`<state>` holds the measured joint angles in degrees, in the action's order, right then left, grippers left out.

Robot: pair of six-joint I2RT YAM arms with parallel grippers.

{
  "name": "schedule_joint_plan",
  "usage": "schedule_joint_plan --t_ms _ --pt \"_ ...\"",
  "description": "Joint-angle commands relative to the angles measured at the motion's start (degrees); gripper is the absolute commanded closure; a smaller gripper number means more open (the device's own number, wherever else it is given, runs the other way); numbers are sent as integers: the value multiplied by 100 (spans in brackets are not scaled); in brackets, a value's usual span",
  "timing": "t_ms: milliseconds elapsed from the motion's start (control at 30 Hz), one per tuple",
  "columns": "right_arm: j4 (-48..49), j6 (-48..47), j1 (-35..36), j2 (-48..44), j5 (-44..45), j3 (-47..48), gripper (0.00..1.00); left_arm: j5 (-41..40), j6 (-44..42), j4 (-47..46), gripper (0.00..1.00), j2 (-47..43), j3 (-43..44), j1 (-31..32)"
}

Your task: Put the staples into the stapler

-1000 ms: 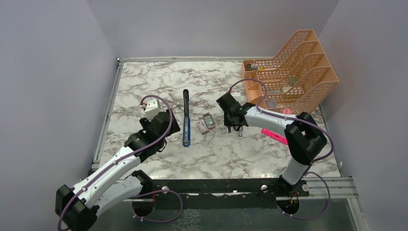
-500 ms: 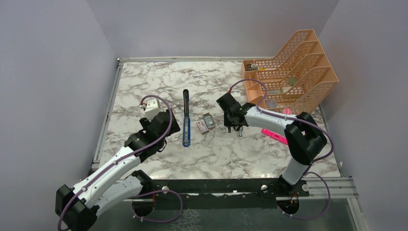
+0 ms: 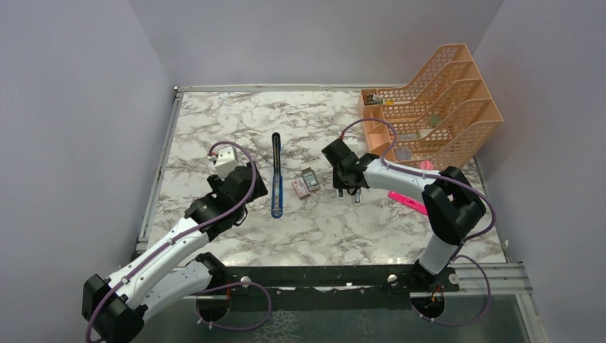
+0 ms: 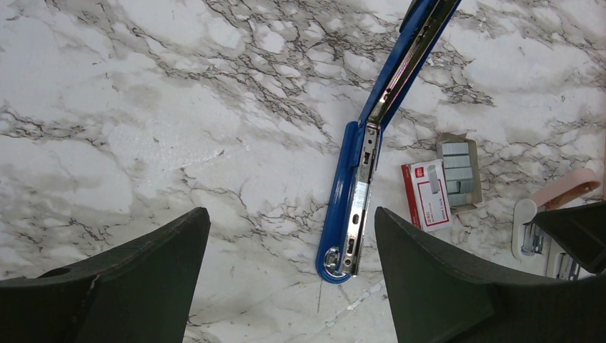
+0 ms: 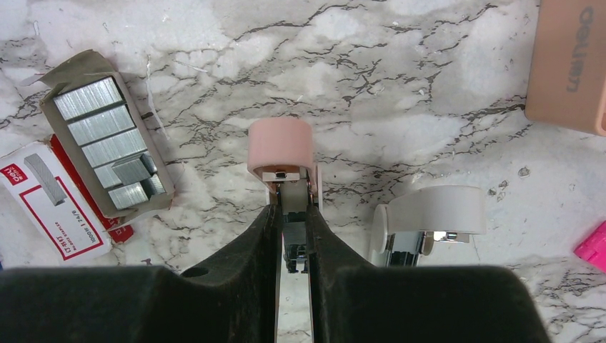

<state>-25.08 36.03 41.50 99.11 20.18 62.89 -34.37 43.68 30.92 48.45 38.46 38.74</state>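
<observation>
The blue stapler (image 3: 276, 179) lies opened flat on the marble, its silvery channel (image 4: 364, 186) facing up. To its right are the staples: a pink-and-white box (image 4: 426, 194) and a grey tray of strips (image 4: 457, 171), also seen as tray (image 5: 107, 132) and box (image 5: 53, 200). My left gripper (image 4: 289, 212) hovers open to the left of the stapler, touching nothing. My right gripper (image 5: 293, 211) is shut on the narrow metal channel of a small pink-and-white stapler (image 5: 280, 146), right of the tray. A second, white small stapler stands beside my fingers.
A corner of the file rack lies just beyond the small staplers. A pink highlighter (image 3: 407, 201) rests under the right arm. The orange tiered file rack (image 3: 436, 100) fills the back right corner. Walls border the table on three sides.
</observation>
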Motion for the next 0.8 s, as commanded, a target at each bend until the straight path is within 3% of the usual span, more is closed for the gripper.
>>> schedule_joint_plan --t_ms 0,533,767 --pt "86 62 -51 -15 -42 -21 79 -8 31 -107 14 -19 23 -16" --pt "51 220 -54 -257 -281 -476 79 11 52 -108 14 -16 7 -21" --pt "28 164 -50 -397 -357 -415 72 29 70 -112 14 2 34 -20"
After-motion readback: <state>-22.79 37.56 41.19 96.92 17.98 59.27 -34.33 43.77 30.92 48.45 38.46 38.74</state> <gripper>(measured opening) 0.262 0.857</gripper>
